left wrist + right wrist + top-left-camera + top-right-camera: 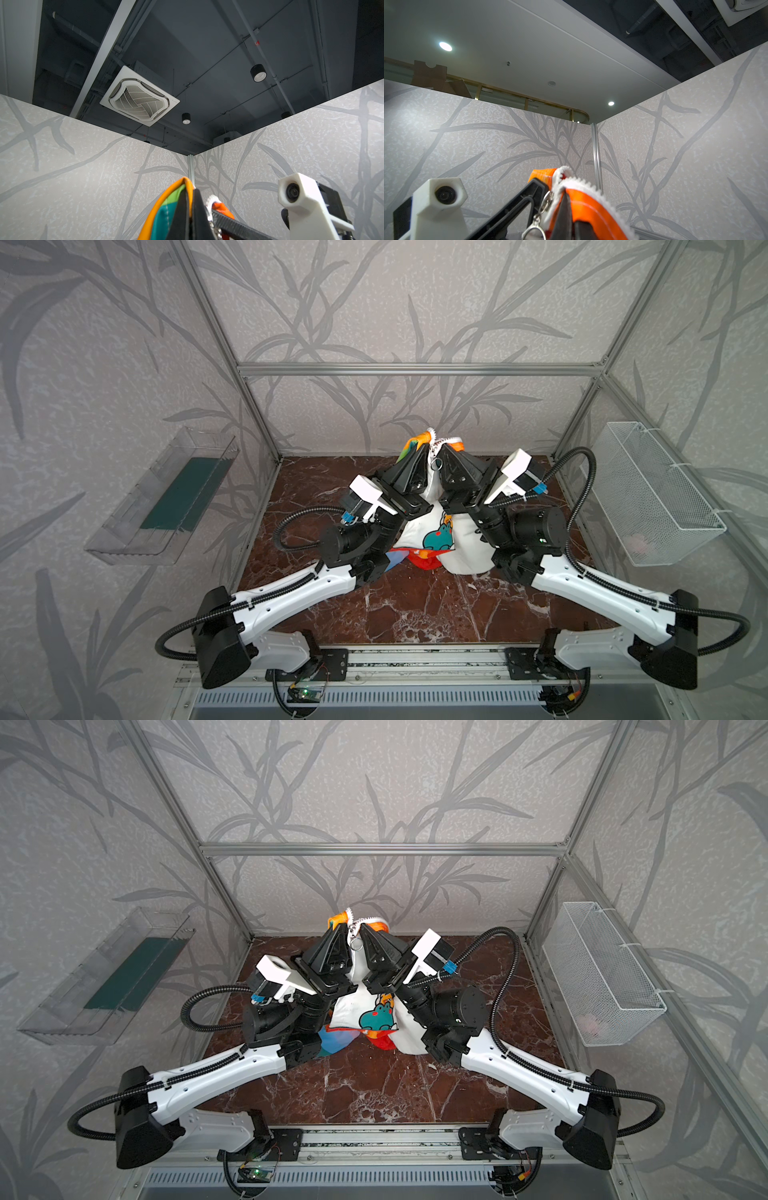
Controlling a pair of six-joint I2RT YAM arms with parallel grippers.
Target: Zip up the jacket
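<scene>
Raised toward me, left gripper (423, 452) and right gripper (444, 453) each tightly grip the jacket (428, 526), either side of its ring pull (435, 465); I see its lower end hanging above the marble surface (395, 605).

Red-brown marble tabletop (415, 614) is beneath the jacket (432, 531). Its bunched lower end is hanging mid-table above the marble. The upper end is hanging clear.
</scene>
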